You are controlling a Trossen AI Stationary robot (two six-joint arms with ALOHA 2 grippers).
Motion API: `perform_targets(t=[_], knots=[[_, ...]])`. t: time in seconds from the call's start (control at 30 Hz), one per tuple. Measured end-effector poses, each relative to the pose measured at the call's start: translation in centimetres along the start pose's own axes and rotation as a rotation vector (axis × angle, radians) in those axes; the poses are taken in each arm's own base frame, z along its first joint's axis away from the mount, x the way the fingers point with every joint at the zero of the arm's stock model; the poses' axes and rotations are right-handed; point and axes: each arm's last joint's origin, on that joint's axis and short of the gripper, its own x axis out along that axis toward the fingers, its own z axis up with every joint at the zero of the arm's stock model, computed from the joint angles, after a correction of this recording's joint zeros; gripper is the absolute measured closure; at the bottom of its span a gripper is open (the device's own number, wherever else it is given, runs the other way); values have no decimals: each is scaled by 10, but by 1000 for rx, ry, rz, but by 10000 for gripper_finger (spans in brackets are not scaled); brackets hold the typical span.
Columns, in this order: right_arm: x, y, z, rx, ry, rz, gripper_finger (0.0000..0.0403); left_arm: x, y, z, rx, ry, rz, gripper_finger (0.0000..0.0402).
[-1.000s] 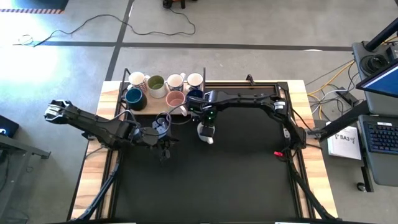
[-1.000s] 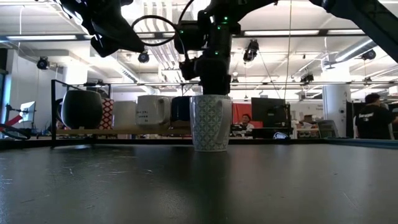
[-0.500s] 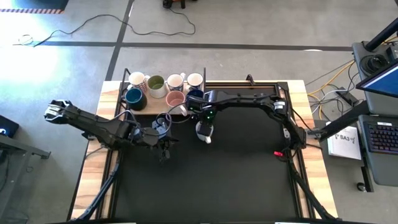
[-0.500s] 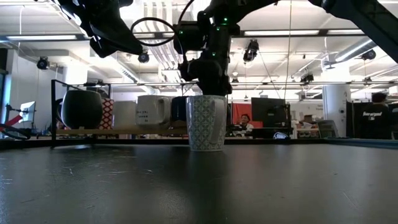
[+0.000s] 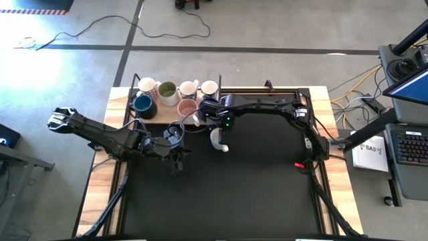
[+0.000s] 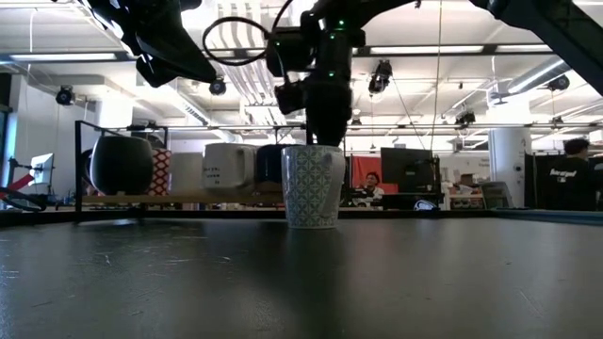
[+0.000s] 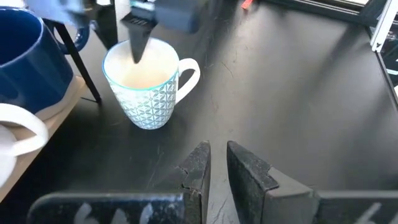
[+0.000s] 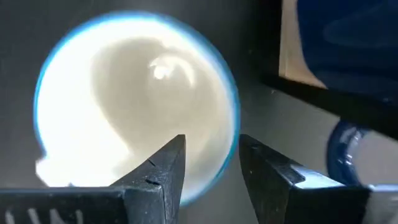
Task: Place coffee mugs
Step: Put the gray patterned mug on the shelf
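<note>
A glossy glazed ceramic finish is shown by the white mug with the fine blue-green lattice print (image 7: 149,84), with a smooth cream inside that catches the light, and the same shine is seen on the dark blue ceramic mug (image 7: 28,59) beside it. A matt black mat (image 5: 221,194), faintly scuffed, is laid over the pale wooden tabletop (image 5: 334,194), whose grain is visible at the edges. A dull, matt black plastic look is given by the left gripper (image 7: 217,165) fingers (image 7: 249,171).

I see both my arms as dark, jointed tubes, the left arm (image 5: 107,137) trailing a looped black cable, the right arm (image 5: 267,106) lit by a small green light, each ending in two black wedge-shaped fingers (image 7: 198,171).
</note>
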Motion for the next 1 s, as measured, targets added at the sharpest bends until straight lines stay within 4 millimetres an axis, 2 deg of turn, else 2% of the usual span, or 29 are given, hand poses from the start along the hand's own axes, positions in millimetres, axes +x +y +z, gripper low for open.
perform_targets(t=[0.13,0.47,0.63,0.83,1.0], knots=[[-5,1,-5,-110,32,-6,267,0,0,1,-4,-6,-2,366],[-11,5,-7,-119,28,-5,286,0,0,1,-16,-11,-5,366],[-33,7,-11,-84,-21,20,286,0,-1,2,-16,-16,-3,366],[-69,12,-15,-60,-156,23,287,0,0,2,-14,-22,6,366],[-79,11,-9,-70,-279,3,296,0,0,2,-13,-27,7,366]])
